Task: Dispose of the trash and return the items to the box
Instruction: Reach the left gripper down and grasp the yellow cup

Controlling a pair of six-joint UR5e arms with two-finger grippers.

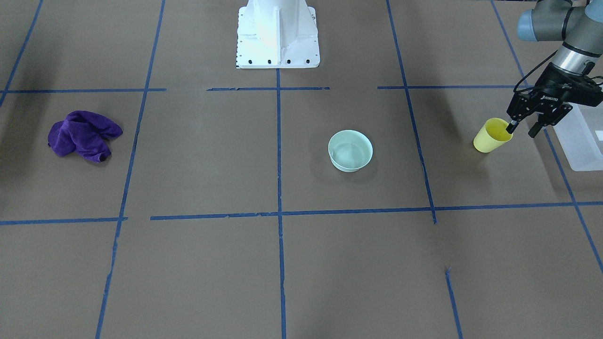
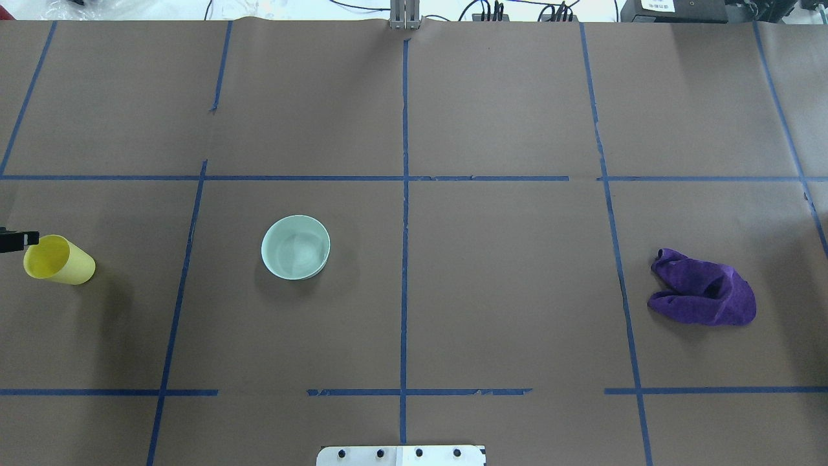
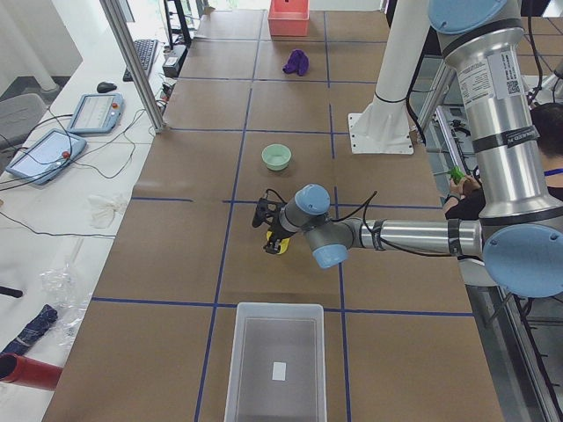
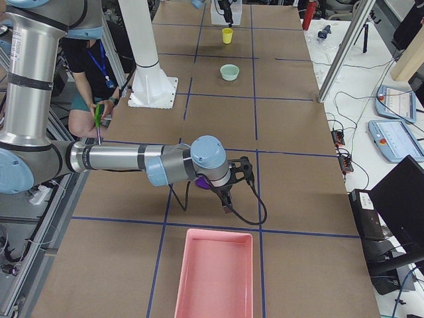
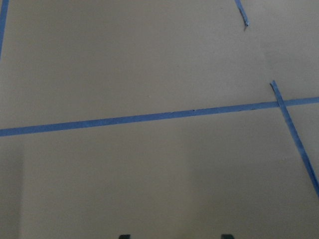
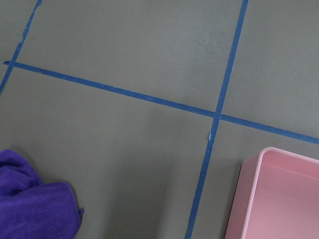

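In the front view the left gripper (image 1: pixel 523 128), jaws spread astride the rim of the cup (image 1: pixel 490 139) by the box (image 1: pixel 582 141) at the left edge of the table (image 1: pixel 188 263), seems mid-grasp; overhead, the bowl (image 2: pixel 295 247) sits mid-table; the next move calls for pinching the rim and lifting the cup into the box.

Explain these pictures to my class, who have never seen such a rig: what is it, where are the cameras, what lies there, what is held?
A robot with two arms, each ending in a two-finger gripper. Two cameras look down on the table, two look from its ends, one rides on each wrist. On the table: a yellow cup, a mint bowl, a purple cloth, a frosted box at one end, a pink tray at the other. The left gripper is open, one fingertip at the cup's rim; it holds nothing. The right gripper hangs by the cloth; whether open or shut I cannot tell.
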